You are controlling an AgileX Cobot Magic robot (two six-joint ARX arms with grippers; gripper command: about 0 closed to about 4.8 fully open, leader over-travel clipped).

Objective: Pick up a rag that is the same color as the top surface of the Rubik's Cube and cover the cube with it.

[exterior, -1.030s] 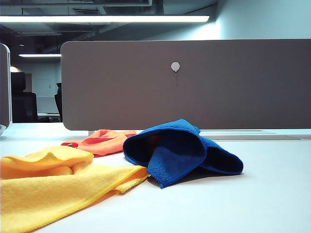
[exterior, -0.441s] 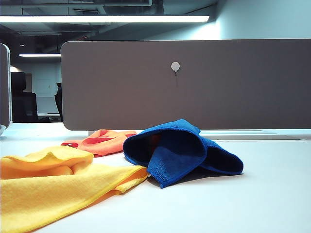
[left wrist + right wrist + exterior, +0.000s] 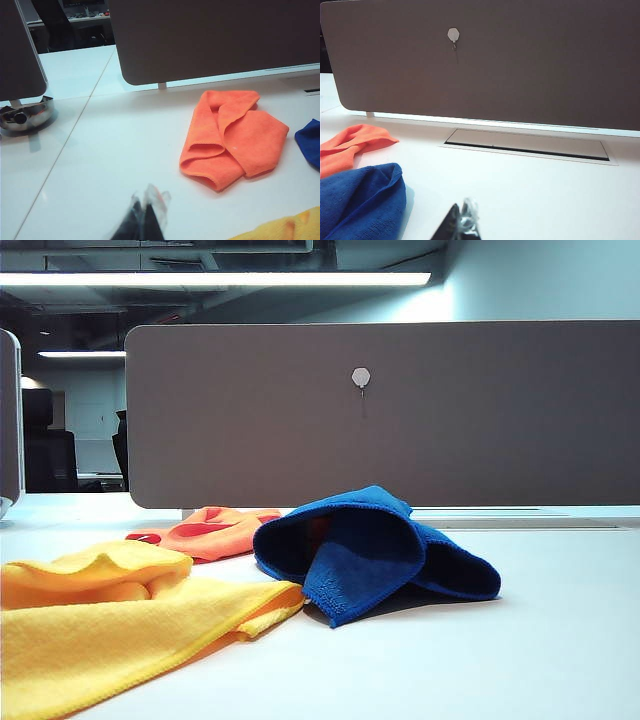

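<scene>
Exterior view shows the rag (image 3: 375, 552) draped in a peaked heap on the white table (image 3: 520, 640), near its middle, with a dark hollow under its folds. A sliver of red shows inside that hollow at the heap's left side; whether this is the Rubik's Cube cannot be told. An orange cloth (image 3: 215, 531) lies just behind and left of the rag, and a yellow cloth (image 3: 110, 625) spreads across the near left, its corner reaching almost to the rag. Neither arm appears in this view.

Left wrist view has the left gripper (image 3: 146, 220) well above bare table, short of the orange cloth (image 3: 231, 139), its fingers pressed together. Right wrist view has the right gripper (image 3: 461, 223) well above the table and away from the rag (image 3: 362, 202), fingers pressed together, holding nothing.
</scene>
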